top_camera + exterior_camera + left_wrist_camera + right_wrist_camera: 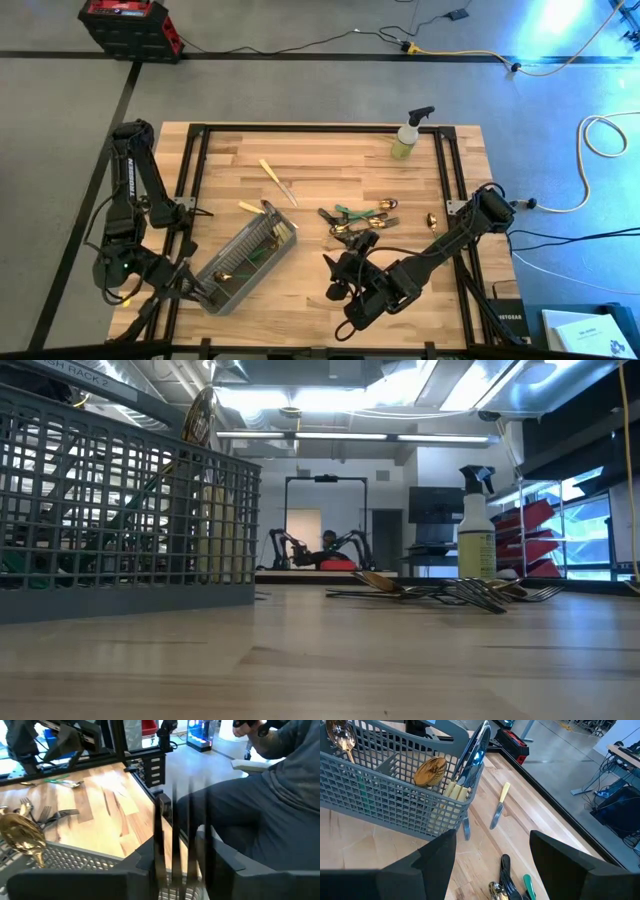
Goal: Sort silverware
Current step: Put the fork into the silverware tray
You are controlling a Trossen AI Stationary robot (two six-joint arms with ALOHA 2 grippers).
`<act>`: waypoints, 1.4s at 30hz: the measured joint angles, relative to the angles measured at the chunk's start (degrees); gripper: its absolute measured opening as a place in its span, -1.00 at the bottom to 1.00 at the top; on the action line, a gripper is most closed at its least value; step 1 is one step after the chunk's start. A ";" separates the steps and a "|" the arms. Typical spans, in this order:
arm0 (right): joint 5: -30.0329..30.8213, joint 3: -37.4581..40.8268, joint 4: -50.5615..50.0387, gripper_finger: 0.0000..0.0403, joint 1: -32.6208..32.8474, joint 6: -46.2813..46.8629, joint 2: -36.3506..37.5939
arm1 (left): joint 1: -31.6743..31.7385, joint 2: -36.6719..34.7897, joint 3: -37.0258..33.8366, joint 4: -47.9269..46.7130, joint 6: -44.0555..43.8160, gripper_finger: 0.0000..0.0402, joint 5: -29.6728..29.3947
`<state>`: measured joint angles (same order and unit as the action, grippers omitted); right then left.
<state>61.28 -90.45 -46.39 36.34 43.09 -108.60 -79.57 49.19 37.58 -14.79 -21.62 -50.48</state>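
We see left tool [196, 290] at caddy [245, 262] near end, state unclear. Right tool [340, 268] fingers apart, empty, just right of caddy. Beyond: silverware pile [358, 222], cream knife [280, 184]. We judge pieces light, stiff, slick; grip slim handles. Counter [330, 160].

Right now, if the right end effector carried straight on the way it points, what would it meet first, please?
Probably the tabletop near the loose cream-handled knife: the right end effector, open and empty, points that way, past the caddy, though depth is unclear.

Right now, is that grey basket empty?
No. The caddy holds gold spoons and cream-handled pieces upright inside; more silverware lies outside.
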 joint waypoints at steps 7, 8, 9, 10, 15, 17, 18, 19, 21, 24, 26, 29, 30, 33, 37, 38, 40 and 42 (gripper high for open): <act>-0.02 0.00 -0.02 0.17 0.00 0.02 0.00 | 0.04 0.00 0.00 0.00 0.23 -0.22 -0.76; -0.02 0.00 -0.01 0.17 0.00 0.04 0.00 | 0.04 0.00 0.00 0.00 0.44 -0.19 -0.76; -0.02 0.00 -0.01 0.17 0.00 0.04 0.00 | 0.04 0.00 0.00 0.00 0.75 -0.17 -0.78; -0.04 0.00 -0.03 0.17 0.00 0.04 0.00 | 0.04 0.00 0.00 -0.02 0.83 -0.14 -0.78; -0.06 0.00 -0.03 0.17 0.00 0.04 0.00 | 0.04 0.02 0.00 0.34 2.47 -0.10 -0.76; -0.07 0.00 -0.03 0.17 0.00 0.04 0.00 | 0.04 0.02 0.00 0.50 2.96 -0.09 -0.78; -0.07 0.00 -0.03 0.17 0.00 0.05 0.00 | 0.04 0.02 0.00 0.50 3.25 -0.09 -0.78; -0.07 0.00 -0.04 0.17 0.00 0.06 0.00 | 0.04 0.02 0.00 0.50 3.69 -0.09 -0.78; -0.08 0.00 -0.04 0.17 0.00 0.07 0.00 | 0.04 0.02 0.00 0.48 3.69 -0.09 -0.78; -0.07 0.00 -0.03 0.17 0.00 0.07 0.00 | 0.04 0.02 0.00 0.48 3.70 -0.09 -0.78; -0.09 0.00 -0.03 0.17 0.00 0.07 0.00 | 0.04 0.02 0.00 0.47 3.70 -0.09 -0.78; -0.08 0.00 -0.03 0.17 0.00 0.07 0.00 | 0.04 0.02 0.00 0.66 3.79 -0.09 -0.77; -0.09 0.00 -0.03 0.17 0.00 0.07 0.00 | 0.04 0.02 0.00 1.49 4.35 -0.09 -0.78; -0.09 0.00 -0.03 0.17 0.00 0.07 0.00 | -0.08 0.02 0.00 9.13 10.10 -0.09 -0.29; -0.09 0.00 -0.03 0.17 0.00 0.07 0.00 | -1.40 0.02 0.00 22.65 22.01 -0.09 5.31; -0.09 0.00 -0.03 0.17 0.00 0.07 0.00 | -1.68 0.02 0.02 25.05 23.64 -0.09 7.53; -0.09 0.00 -0.03 0.17 0.00 0.11 0.00 | -1.94 0.31 0.04 27.22 23.62 -0.09 10.87; -0.09 0.00 -0.03 0.17 0.00 0.13 0.00 | -1.82 1.64 0.04 26.82 20.55 -0.09 12.74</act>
<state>61.19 -90.45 -46.41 36.34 43.22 -108.60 -81.39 50.83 37.63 12.04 -1.07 -37.74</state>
